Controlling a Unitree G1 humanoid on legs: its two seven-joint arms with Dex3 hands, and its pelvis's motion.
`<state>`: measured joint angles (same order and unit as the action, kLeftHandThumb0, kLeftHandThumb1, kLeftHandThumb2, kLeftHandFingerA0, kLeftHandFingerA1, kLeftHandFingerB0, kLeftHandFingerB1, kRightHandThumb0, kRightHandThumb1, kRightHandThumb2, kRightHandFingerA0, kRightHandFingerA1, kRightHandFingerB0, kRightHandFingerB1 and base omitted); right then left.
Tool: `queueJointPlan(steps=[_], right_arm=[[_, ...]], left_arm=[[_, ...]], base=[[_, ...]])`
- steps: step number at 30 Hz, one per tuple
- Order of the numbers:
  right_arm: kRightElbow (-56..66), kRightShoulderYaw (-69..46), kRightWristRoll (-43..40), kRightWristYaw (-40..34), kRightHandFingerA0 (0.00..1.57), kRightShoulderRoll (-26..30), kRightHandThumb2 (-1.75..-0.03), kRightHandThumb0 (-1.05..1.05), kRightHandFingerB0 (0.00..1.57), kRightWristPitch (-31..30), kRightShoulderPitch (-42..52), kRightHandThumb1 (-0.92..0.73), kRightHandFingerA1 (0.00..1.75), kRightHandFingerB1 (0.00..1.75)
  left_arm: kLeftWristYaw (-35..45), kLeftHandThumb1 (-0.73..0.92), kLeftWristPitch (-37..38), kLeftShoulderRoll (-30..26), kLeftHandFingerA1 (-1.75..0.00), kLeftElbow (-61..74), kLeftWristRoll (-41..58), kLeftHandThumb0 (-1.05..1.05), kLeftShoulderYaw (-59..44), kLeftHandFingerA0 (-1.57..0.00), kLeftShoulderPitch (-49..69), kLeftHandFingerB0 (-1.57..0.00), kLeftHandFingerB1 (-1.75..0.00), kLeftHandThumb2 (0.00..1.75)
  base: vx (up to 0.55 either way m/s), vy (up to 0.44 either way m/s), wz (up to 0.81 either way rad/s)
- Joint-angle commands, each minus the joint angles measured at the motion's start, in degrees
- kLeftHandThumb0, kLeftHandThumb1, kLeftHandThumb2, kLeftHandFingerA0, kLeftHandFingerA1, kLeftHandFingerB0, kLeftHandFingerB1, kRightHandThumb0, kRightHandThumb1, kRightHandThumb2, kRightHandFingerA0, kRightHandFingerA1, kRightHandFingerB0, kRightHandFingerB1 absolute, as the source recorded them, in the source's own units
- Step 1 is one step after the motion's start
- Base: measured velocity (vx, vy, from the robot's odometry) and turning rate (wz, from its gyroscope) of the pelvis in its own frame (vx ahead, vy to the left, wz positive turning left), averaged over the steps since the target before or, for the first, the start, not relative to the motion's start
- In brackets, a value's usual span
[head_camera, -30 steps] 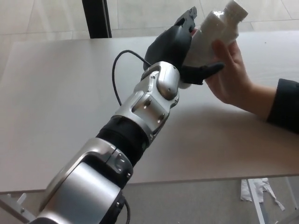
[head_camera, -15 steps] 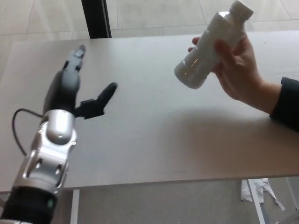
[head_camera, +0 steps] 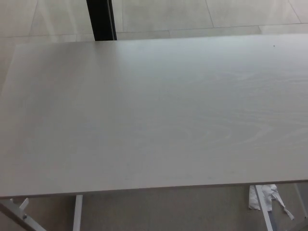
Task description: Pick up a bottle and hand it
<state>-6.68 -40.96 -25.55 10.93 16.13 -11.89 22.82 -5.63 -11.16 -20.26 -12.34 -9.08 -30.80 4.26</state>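
Gone since half a second ago: left arm and hand, bottle, person's hand. Remaining: bare pale table (head_camera: 154, 115), dark post (head_camera: 101, 19) behind it, torn paper scraps (head_camera: 267, 197) on floor. Hand state: cannot tell, neither showing. Bottle location: out of view. Risk: handover unconfirmable from here; possible false completion or repeated reach.

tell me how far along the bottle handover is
It looks finished. A second ago the robot's left hand passed the white bottle to a person's hand, which then held it alone. Now the table shows no bottle, no robot hand and no person. Nothing is in hand, and nothing visible is left to do.
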Motion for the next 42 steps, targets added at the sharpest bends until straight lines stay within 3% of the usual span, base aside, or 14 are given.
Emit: queueJointPlan(steps=[1,4,6,9,10,11,13,15,17,19,22,26,27,42], right_arm=[[-6.8,-4.3,-0.8,1.8,0.54,4.3,-0.93,-0.64,0.34,2.8,0.1,-0.42,0.77,0.64],[-7.4,-4.2,-0.5,2.3,0.49,4.5,-0.63,-0.64,0.34,3.6,0.2,-0.56,0.78,0.61],[-7.4,-4.2,-0.6,2.4,0.54,4.5,-0.64,-0.63,0.35,3.2,0.0,-0.56,0.79,0.61],[-8.0,-3.5,0.1,2.1,0.53,4.0,-0.63,-0.64,0.35,3.9,-0.3,-0.58,0.78,0.6],[-8.2,-3.8,-0.3,1.7,0.5,3.9,-0.61,-0.64,0.36,3.2,-0.6,-0.57,0.76,0.6],[-7.7,-3.9,-0.7,1.7,0.49,3.7,-0.61,-0.63,0.37,2.5,-0.5,-0.58,0.76,0.6],[-6.8,-3.9,-0.8,2.6,0.54,3.7,-0.91,-0.7,0.35,2.8,0.1,-0.42,0.77,0.64],[-5.4,-3.6,-0.4,2.4,0.54,3.6,-0.58,-0.73,0.35,2.2,0.7,-0.59,0.8,0.62],[-3.5,-3.5,-0.7,2.1,0.53,3.3,-0.92,-0.71,0.35,1.1,1.4,-0.42,0.78,0.65],[-3.7,-3.3,-0.6,2.3,0.48,2.9,-0.59,-0.7,0.35,1.5,1.7,-0.59,0.77,0.61],[-3.9,-3.3,-0.2,2.2,0.51,2.8,-0.94,-0.69,0.32,2.1,2.0,-0.45,0.76,0.63],[-3.8,-3.5,-0.5,2.6,0.51,3.0,-0.94,-0.71,0.31,1.7,2.4,-0.44,0.76,0.63],[-3.7,-3.5,-0.7,2.5,0.52,2.9,-0.58,-0.72,0.36,1.5,2.4,-0.59,0.79,0.63],[-4.0,-3.8,-1.1,2.5,0.53,2.4,-0.58,-0.73,0.38,1.0,2.5,-0.58,0.79,0.64]], left_arm=[[6.1,0.51,-11.9,-11.4,-0.72,4.6,19.9,-0.85,-32.8,-0.26,8.6,-0.01,-0.54,0.94],[5.9,0.67,-11.1,-7.7,-0.77,3.6,20.9,-0.84,-29.0,-0.36,6.6,0.0,-0.63,0.6],[5.9,0.55,-13.1,-3.2,-0.76,6.6,20.1,-0.94,-24.8,-0.47,6.3,-0.03,-0.6,0.95],[7.0,0.66,-13.9,-0.3,-0.74,7.6,19.3,-0.83,-21.1,-0.45,6.1,-0.07,-0.6,0.6],[10.6,0.54,-13.3,0.1,-0.76,6.6,15.4,-0.88,-14.2,-0.5,8.4,-0.04,-0.57,0.95],[14.3,0.68,-12.1,-1.0,-0.76,6.2,13.9,-0.84,-10.5,-0.44,10.6,-0.06,-0.61,0.6],[21.3,0.6,-10.7,-2.9,-0.59,3.6,13.0,-0.77,-4.6,-0.58,13.4,-0.29,-0.45,0.58],[28.2,0.64,-5.2,-4.8,-0.47,0.6,13.0,-0.8,-0.5,-0.67,15.9,-0.45,-0.35,0.61],[32.4,0.59,-5.0,-4.8,-0.46,-1.1,16.1,-0.74,-0.1,-0.77,15.8,-0.54,-0.37,0.59],[33.3,0.57,-5.8,-4.6,-0.49,0.8,18.1,-0.72,-0.5,-0.75,16.5,-0.56,-0.38,0.59],[33.0,0.6,-5.5,-5.1,-0.49,3.3,18.4,-0.72,0.1,-0.73,17.5,-0.53,-0.38,0.6],[31.2,0.64,-0.9,-4.8,-0.52,-0.8,18.1,-0.74,-0.9,-0.71,16.6,-0.47,-0.43,0.6],[31.2,0.65,-0.5,-4.9,-0.51,-1.1,18.2,-0.75,-0.9,-0.71,16.7,-0.47,-0.43,0.6],[30.5,0.63,-1.6,-4.3,-0.54,-0.5,21.2,-0.7,-2.8,-0.78,16.6,-0.48,-0.44,0.59]], base=[[0.0,0.0,0.0],[0.0,0.0,0.0],[0.0,0.0,0.0],[0.0,0.0,0.0],[0.0,0.0,0.0],[0.0,0.0,0.0],[0.0,0.0,0.0],[0.0,0.0,0.0],[0.0,0.0,0.0],[0.0,0.0,0.0],[0.0,0.0,0.0],[0.0,0.0,0.0],[0.0,0.0,0.0],[0.0,0.0,0.0]])
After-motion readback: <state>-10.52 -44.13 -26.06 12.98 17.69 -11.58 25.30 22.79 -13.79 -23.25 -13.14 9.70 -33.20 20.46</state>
